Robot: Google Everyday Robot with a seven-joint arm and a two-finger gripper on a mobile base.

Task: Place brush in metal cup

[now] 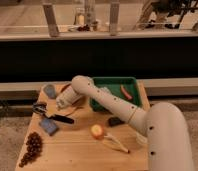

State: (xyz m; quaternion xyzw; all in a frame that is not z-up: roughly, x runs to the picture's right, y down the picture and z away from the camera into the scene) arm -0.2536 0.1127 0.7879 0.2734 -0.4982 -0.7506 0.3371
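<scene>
**Camera view: brush (64,119) is held in the gripper, not in the metal cup (39,106)**

Nearest, the white arm (164,137) fills the right corner. Grapes (31,147) sit at the table's left front. A banana (117,145) and a round orange fruit (97,131) lie nearer the middle. Behind them a blue sponge (48,126) lies just beside the brush. The brush's black handle points right and its other end points left. The gripper (62,103) holds the brush above the table. Whether its fingers are open or closed cannot be told. Farther back stand a blue-grey cup (50,90) and a green tray (114,81).
</scene>
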